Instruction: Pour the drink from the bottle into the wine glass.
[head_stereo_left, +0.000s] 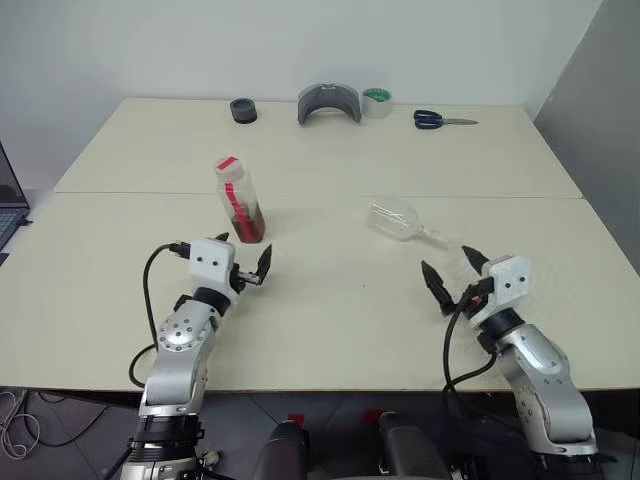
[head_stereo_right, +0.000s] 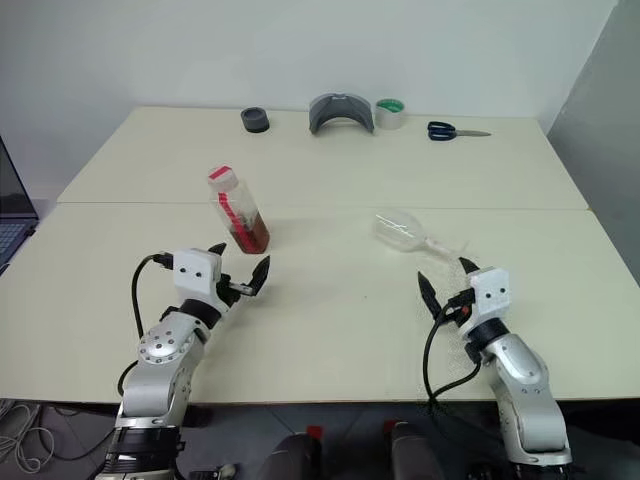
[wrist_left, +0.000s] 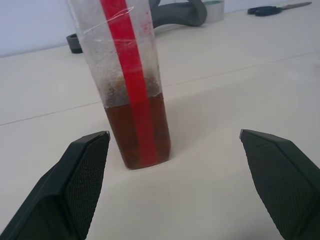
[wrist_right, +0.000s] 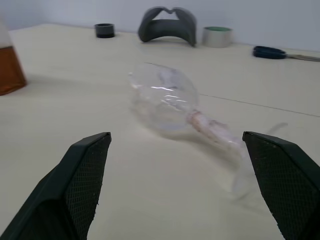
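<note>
Table (head_stereo_left: 330, 300) holds bottle (head_stereo_left: 240, 200) with plain red strip label (wrist_left: 132, 85)

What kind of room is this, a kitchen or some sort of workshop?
Probably a lab or office workroom, not a kitchen. Plain pale tables stand against a bare white wall, with scissors and tape rolls along the far edge, and a laptop sits at the side.

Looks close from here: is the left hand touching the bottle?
Apart. The left wrist view shows bare table between the open left hand and the bottle.
</note>
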